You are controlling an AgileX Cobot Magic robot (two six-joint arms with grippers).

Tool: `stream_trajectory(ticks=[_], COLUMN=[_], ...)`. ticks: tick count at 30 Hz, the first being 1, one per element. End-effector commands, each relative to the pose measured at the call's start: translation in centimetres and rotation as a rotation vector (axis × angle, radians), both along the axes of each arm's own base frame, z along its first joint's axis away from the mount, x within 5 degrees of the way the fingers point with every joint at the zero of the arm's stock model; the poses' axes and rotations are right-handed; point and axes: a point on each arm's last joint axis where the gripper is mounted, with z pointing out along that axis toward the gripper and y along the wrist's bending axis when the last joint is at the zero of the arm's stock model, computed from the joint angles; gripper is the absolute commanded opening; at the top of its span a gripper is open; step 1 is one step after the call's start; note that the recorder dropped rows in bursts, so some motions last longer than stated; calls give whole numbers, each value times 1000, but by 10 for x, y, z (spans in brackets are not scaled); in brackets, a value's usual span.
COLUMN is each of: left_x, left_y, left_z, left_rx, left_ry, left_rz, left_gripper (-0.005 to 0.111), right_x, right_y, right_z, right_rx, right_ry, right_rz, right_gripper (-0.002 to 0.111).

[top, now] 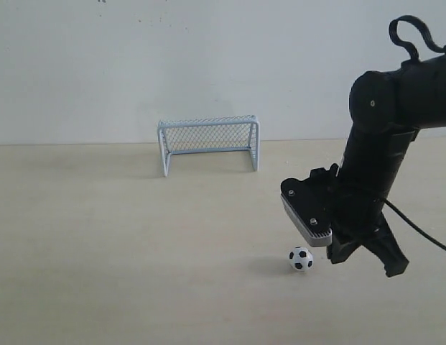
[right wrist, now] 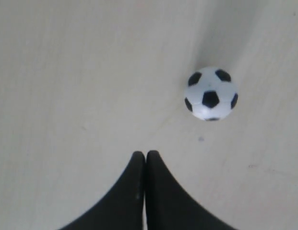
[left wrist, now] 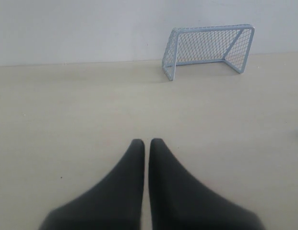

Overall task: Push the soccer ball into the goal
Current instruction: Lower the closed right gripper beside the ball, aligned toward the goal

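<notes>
The soccer ball (top: 301, 258) rests on the pale table, well in front of the goal (top: 208, 144) and to its right. My right gripper (top: 393, 269) hangs just right of the ball, tips low over the table. In the right wrist view its fingers (right wrist: 146, 154) are pressed together with nothing between them, and the ball (right wrist: 210, 93) lies a short way ahead and to one side, not touching. My left gripper (left wrist: 147, 142) is shut and empty over bare table, with the goal (left wrist: 208, 48) far ahead. The left arm is out of the exterior view.
A plain white wall (top: 208, 65) rises right behind the goal at the table's far edge. The pale wooden tabletop (top: 100, 237) stretches between ball and goal. The right arm's black links (top: 384, 129) and a cable occupy the right side.
</notes>
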Motion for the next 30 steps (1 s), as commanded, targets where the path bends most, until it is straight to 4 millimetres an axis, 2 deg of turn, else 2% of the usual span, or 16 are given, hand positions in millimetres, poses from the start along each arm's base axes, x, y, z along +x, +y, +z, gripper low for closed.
stream_trajectory(ticks=[1,10,19,22,25,30], left_x=[0,0,0,0,0,0], left_y=[0,0,0,0,0,0], left_z=[0,0,0,0,0,0], left_rx=[7,7,7,7,7,7], left_ry=[-4,-4,-4,-4,-4,-4], left_rz=[3,3,3,3,3,3], left_gripper=[4,4,4,4,4,4], right_x=[0,-4,-5,-7,-6,0], right_y=[10,24,21,21,21,22], right_z=[-6,-7,-8,-21,-26,-25], right_rx=[50,67,34,8,1,15], right_ry=[18,-2,14,87,98,25], right_rz=[13,68,69,53,51,51], right_gripper=[0,0,0,0,0,0])
